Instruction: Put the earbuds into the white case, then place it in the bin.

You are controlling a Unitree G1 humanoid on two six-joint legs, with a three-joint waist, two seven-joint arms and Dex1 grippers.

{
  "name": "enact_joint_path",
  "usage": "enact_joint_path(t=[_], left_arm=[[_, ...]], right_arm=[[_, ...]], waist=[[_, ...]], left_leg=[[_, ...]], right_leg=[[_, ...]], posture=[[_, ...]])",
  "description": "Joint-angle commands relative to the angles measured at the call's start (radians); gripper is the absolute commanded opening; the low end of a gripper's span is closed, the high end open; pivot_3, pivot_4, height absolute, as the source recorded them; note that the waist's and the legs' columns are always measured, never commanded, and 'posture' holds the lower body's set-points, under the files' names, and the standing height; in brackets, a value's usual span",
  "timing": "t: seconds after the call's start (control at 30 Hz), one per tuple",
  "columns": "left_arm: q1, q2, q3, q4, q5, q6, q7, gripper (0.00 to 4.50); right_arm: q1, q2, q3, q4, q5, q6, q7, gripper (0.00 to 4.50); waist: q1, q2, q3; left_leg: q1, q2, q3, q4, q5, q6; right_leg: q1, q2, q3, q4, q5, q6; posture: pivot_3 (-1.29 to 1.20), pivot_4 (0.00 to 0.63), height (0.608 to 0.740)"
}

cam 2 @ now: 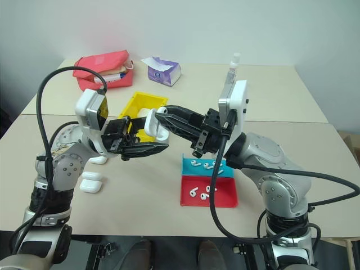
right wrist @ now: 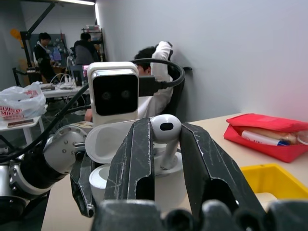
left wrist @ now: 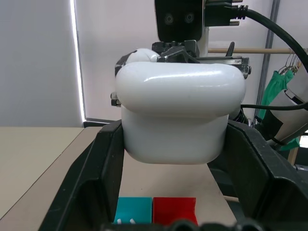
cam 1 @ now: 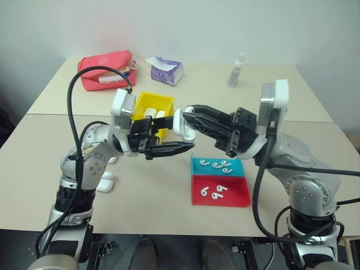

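Observation:
My left gripper (left wrist: 174,161) is shut on the white case (cam 1: 181,124), held in the air above the table's middle with its lid (right wrist: 107,140) flipped open. My right gripper (right wrist: 166,144) faces it, shut on one earbud (right wrist: 166,131) whose stem points down into the open case. More earbuds lie loose in a teal tray (cam 1: 236,163) and a red tray (cam 1: 233,197) below my right gripper. The yellow bin (cam 1: 152,97) stands just behind my left gripper with white cases in it.
Two more white cases (cam 2: 90,184) lie on the table by my left arm. At the back are a red pouch (cam 1: 106,70), a purple tissue pack (cam 1: 166,70) and a small bottle (cam 1: 237,70). People sit in the background of the right wrist view.

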Motion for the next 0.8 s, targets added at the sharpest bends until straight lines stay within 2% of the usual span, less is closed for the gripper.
enact_joint_path(t=[0.03, 0.23, 0.4, 0.6, 0.63, 0.8], left_arm=[[-0.022, 0.004, 0.012, -0.028, -0.006, -0.006, -0.013, 2.77], [-0.018, -0.001, 0.011, -0.037, 0.003, -0.015, -0.01, 2.77], [-0.02, -0.005, 0.015, -0.034, 0.011, -0.02, -0.009, 2.77], [-0.019, -0.016, 0.016, -0.039, 0.021, -0.024, -0.003, 2.77], [-0.018, -0.019, 0.015, -0.041, 0.022, -0.025, -0.001, 2.77], [-0.013, -0.024, 0.017, -0.034, 0.026, -0.033, 0.0, 2.77]], right_arm=[[0.01, -0.015, -0.004, -0.016, -0.008, -0.028, 0.007, 0.6], [0.019, -0.041, 0.006, -0.011, -0.009, -0.031, 0.036, 0.6], [0.025, -0.069, 0.016, -0.003, -0.003, -0.039, 0.094, 2.3], [0.026, -0.079, 0.015, -0.003, -0.013, -0.047, 0.098, 4.35], [0.025, -0.081, 0.013, -0.002, -0.014, -0.045, 0.094, 4.48], [0.013, -0.091, -0.042, 0.027, 0.011, -0.039, 0.076, 4.48]], waist=[[0.0, 0.0, 0.0], [0.0, 0.0, 0.0], [0.0, 0.0, 0.0], [0.0, 0.0, 0.0], [0.0, 0.0, 0.0], [0.0, 0.0, 0.0]], left_leg=[[0.0, 0.0, 0.0, 0.0, 0.0, 0.0], [0.0, 0.0, 0.0, 0.0, 0.0, 0.0], [0.0, 0.0, 0.0, 0.0, 0.0, 0.0], [0.0, 0.0, 0.0, 0.0, 0.0, 0.0], [0.0, 0.0, 0.0, 0.0, 0.0, 0.0], [0.0, 0.0, 0.0, 0.0, 0.0, 0.0]], right_leg=[[0.0, 0.0, 0.0, 0.0, 0.0, 0.0], [0.0, 0.0, 0.0, 0.0, 0.0, 0.0], [0.0, 0.0, 0.0, 0.0, 0.0, 0.0], [0.0, 0.0, 0.0, 0.0, 0.0, 0.0], [0.0, 0.0, 0.0, 0.0, 0.0, 0.0], [0.0, 0.0, 0.0, 0.0, 0.0, 0.0]], posture=[[0.0, 0.15, 0.74], [0.0, 0.15, 0.74], [0.0, 0.15, 0.74], [0.0, 0.15, 0.74], [0.0, 0.15, 0.74], [0.0, 0.15, 0.74]])
